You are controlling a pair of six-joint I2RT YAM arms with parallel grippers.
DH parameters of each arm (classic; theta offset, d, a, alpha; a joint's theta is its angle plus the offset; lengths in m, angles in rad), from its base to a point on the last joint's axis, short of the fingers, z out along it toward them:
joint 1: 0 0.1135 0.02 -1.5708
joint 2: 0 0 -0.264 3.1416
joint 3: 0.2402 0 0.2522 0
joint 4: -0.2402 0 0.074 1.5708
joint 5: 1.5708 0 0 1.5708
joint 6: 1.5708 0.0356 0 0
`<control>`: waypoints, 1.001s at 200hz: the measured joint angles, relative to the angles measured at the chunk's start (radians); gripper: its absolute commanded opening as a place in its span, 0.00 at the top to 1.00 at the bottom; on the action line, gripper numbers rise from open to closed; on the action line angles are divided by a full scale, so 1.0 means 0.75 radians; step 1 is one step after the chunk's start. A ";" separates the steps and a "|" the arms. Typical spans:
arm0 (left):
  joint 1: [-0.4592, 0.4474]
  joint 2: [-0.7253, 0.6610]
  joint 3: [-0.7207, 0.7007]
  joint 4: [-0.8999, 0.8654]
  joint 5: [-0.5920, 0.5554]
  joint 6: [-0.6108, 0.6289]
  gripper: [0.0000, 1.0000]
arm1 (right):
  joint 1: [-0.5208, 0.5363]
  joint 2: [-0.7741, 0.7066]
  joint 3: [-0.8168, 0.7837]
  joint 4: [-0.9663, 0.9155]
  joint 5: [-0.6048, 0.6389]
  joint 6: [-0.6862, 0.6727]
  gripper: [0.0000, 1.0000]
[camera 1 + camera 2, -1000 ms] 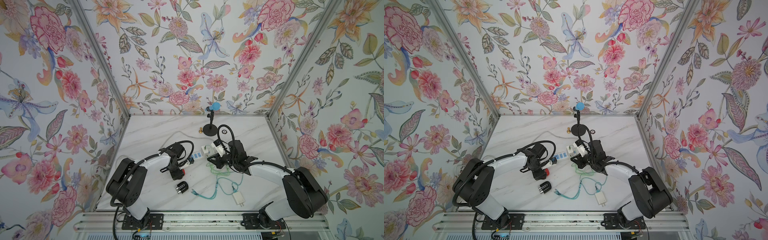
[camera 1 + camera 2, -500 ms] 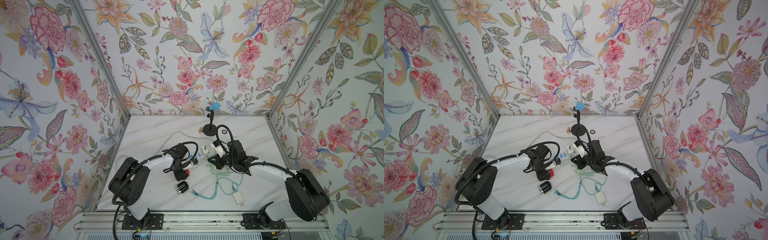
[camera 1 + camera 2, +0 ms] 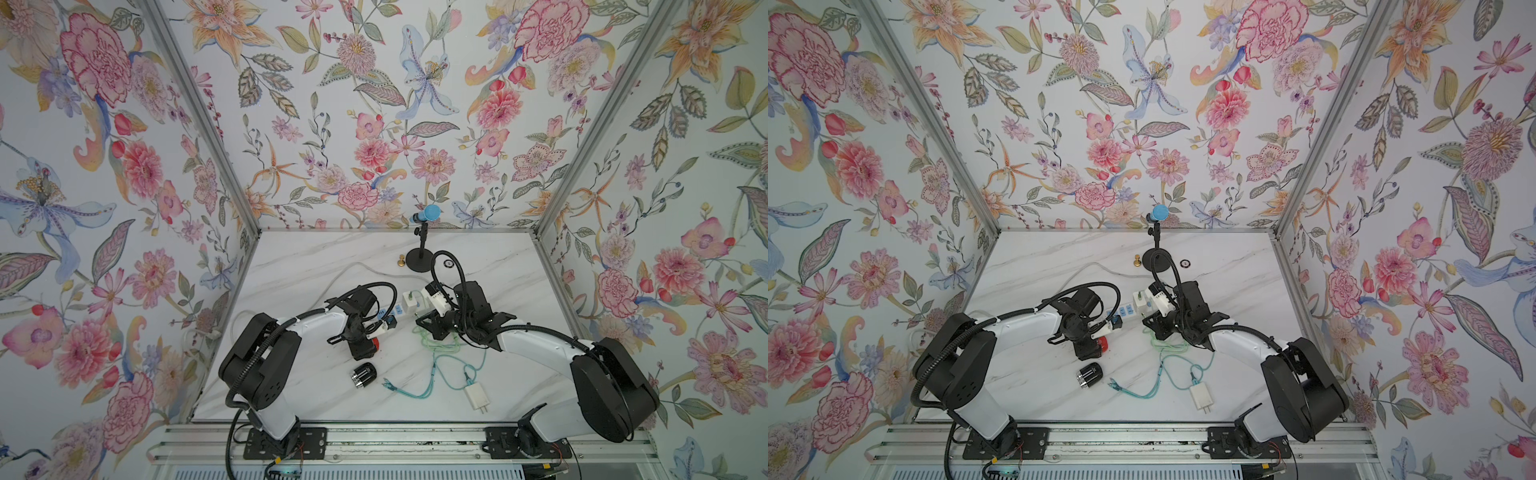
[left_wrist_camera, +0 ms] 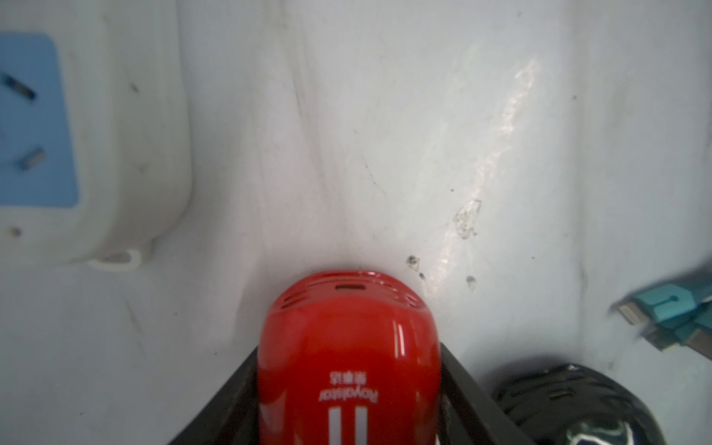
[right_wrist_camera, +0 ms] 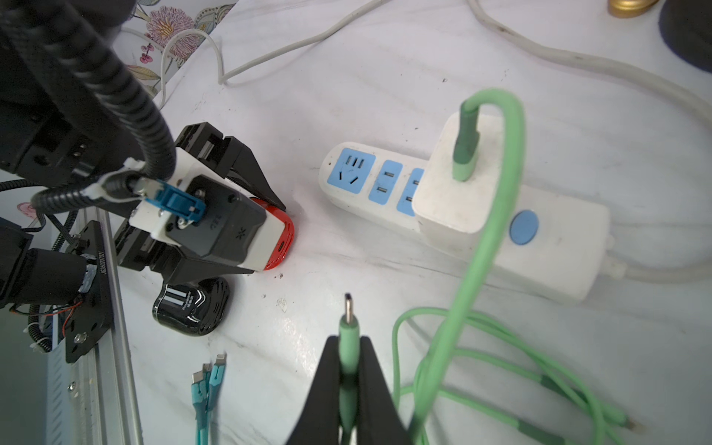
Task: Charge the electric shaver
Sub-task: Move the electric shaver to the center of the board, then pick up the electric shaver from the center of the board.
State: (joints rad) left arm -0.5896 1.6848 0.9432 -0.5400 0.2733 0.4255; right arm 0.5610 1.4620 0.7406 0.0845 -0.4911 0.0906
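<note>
The red electric shaver (image 4: 348, 358) lies on the marble table with my left gripper (image 4: 348, 346) shut on its sides. Its charging port faces away from the wrist, toward the power strip. In both top views the red shaver (image 3: 376, 343) (image 3: 1102, 342) peeks out beside the left gripper (image 3: 365, 348). My right gripper (image 5: 348, 343) is shut on the green cable's connector (image 5: 348, 327), whose metal tip points toward the red shaver (image 5: 283, 239). The green cable (image 5: 501, 192) runs to a white adapter (image 5: 458, 173) plugged into the white power strip (image 5: 554, 246).
A black shaver (image 3: 363, 375) lies just in front of the left gripper. A teal multi-tip cable (image 3: 415, 390) with a white plug (image 3: 478, 397) lies at the front. Green cable loops (image 3: 436, 340) lie under the right arm. A microphone stand (image 3: 420, 259) stands at the back.
My left gripper has shifted a little to the right and toward the front with the red shaver. The right gripper and its green connector have stayed put.
</note>
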 measured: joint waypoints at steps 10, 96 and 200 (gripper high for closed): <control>0.000 -0.003 -0.005 0.004 0.000 0.000 0.31 | 0.000 0.000 0.000 0.000 0.002 0.000 0.97; 0.000 -0.002 -0.005 0.004 -0.001 -0.009 0.30 | 0.000 0.000 0.000 -0.008 0.003 -0.001 0.97; -0.009 0.058 0.071 -0.056 -0.025 -0.031 0.36 | -0.001 -0.001 0.014 -0.041 0.003 -0.012 0.97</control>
State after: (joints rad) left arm -0.5961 1.7283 0.9966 -0.5823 0.2543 0.4026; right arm 0.5606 1.4616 0.7509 0.0536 -0.4892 0.0818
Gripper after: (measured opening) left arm 0.660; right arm 0.093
